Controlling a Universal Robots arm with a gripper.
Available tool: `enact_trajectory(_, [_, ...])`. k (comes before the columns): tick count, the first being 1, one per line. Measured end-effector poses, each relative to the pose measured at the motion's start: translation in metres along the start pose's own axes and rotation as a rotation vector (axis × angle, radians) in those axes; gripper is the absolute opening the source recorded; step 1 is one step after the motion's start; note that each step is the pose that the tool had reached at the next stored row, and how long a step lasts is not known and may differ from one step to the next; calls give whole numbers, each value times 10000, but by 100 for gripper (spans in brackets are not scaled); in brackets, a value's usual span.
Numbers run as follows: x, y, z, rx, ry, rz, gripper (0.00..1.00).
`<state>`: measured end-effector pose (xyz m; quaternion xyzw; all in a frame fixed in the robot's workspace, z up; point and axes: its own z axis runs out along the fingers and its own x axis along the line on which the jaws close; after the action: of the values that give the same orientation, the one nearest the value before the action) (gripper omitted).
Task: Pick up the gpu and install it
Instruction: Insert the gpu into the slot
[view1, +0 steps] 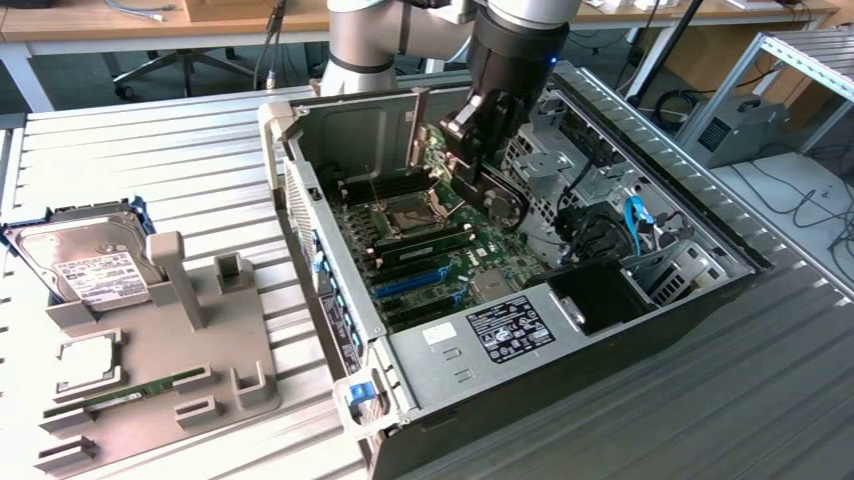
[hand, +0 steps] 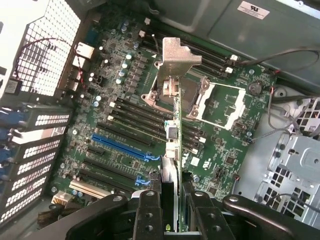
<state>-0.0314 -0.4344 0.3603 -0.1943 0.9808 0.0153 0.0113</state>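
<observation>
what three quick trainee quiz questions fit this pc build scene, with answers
1. True or false: the pincer grips the gpu above the motherboard inside the open case.
2. Pick one: what lies on the grey holder at the exterior view's left?
A. a hard drive and a RAM stick
B. a keyboard
C. a loose fan
3. Fill in: the long coloured slot on the motherboard is ___.

Key: 1 true; 2 A; 3 blue.
</observation>
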Motion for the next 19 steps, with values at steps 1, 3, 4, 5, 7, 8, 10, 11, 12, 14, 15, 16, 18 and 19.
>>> enact_trajectory(1, [-3,-1,0,-2,2,-89,26])
enact_trajectory(3, [-4,-2,0,-1,8,-212,26])
enact_trajectory(4, [-5,-2,0,0,11,-276,26])
enact_trajectory(5, [-5,-2,1,2,13,-328,26])
enact_trajectory(7, [-6,-3,0,13,25,-518,26])
enact_trajectory(8, [-9,-4,0,17,32,-618,26])
enact_trajectory(10, [-11,-5,1,21,39,-739,26])
enact_trajectory(11, [-11,-5,1,23,42,-800,26])
enact_trajectory(12, [-11,-5,1,22,43,-838,26])
enact_trajectory(14, [-12,-5,1,21,46,-920,26])
enact_trajectory(15, [-12,-5,1,20,46,-955,26])
enact_trajectory(16, [-12,-5,1,20,47,-979,26])
enact_trajectory(18, [-12,-5,1,19,48,-1012,26])
enact_trajectory(19, [-12,-5,1,18,48,-1026,26])
